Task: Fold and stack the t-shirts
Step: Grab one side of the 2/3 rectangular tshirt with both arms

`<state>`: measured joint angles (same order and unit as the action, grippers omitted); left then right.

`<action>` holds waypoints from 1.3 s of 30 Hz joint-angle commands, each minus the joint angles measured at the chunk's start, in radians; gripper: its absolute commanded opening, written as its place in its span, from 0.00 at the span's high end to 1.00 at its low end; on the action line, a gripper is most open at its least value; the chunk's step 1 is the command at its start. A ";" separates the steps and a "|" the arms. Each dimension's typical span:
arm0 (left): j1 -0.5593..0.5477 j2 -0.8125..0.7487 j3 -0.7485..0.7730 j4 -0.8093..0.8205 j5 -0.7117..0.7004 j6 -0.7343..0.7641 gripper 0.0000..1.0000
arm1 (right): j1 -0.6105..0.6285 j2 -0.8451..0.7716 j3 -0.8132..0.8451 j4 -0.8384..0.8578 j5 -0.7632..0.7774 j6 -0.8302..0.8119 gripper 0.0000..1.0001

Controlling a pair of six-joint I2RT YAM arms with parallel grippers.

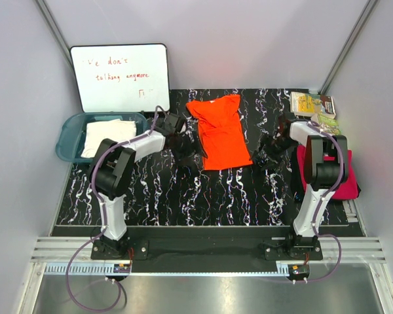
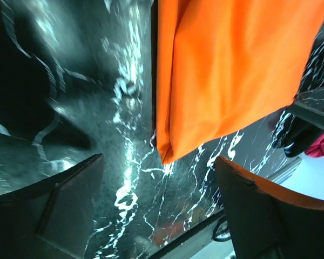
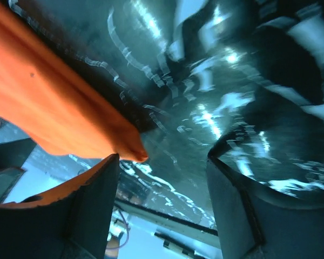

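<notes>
The orange t-shirt [image 1: 219, 134] lies flat in the middle of the table, spread out in its t-shirt shape. My left gripper [image 1: 183, 149] hovers just off its left edge and my right gripper [image 1: 270, 149] just off its right edge. In the left wrist view the orange t-shirt [image 2: 232, 70] has its corner ahead of the open left gripper [image 2: 159, 162], with nothing between the fingers. In the right wrist view the orange t-shirt [image 3: 54, 102] ends at the tip of one finger of the open, empty right gripper [image 3: 162, 162]. The magenta t-shirt [image 1: 337, 180] lies at the right edge. The cream t-shirt [image 1: 108, 134] sits in the tub.
A teal tub [image 1: 69, 137] stands at the back left, with a whiteboard [image 1: 121, 77] leaning behind it. Colourful booklets [image 1: 312, 104] lie at the back right corner. The black marbled table [image 1: 183, 196] stretches between the arms.
</notes>
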<state>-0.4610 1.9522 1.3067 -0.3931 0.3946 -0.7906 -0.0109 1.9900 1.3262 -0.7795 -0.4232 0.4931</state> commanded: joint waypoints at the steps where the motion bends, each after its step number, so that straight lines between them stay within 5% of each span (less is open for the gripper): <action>1: -0.036 -0.029 -0.047 0.083 0.041 -0.067 0.16 | 0.017 -0.016 -0.041 0.098 -0.072 0.039 0.28; 8: -0.083 0.010 -0.066 0.134 0.053 -0.124 0.26 | 0.017 0.016 -0.071 0.154 -0.104 0.052 0.32; 12: -0.099 0.062 -0.052 0.165 0.059 -0.147 0.47 | 0.017 0.039 -0.071 0.187 -0.138 0.050 0.48; 16: -0.107 0.102 -0.018 0.168 0.036 -0.147 0.89 | 0.017 0.050 -0.062 0.213 -0.155 0.050 0.69; 18: -0.107 0.108 -0.014 0.157 0.012 -0.148 1.00 | 0.017 0.047 -0.061 0.235 -0.158 0.039 0.85; 23: -0.105 0.073 0.011 0.102 -0.031 -0.107 1.00 | 0.017 0.020 -0.073 0.235 -0.184 0.019 1.00; 39: -0.186 -0.303 -0.234 -0.076 -0.123 0.014 1.00 | 0.068 -0.299 -0.225 0.063 -0.181 -0.060 1.00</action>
<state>-0.6022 1.7630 1.1427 -0.3828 0.3233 -0.8272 0.0284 1.7855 1.1244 -0.6430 -0.6220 0.4816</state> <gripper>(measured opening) 0.025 0.014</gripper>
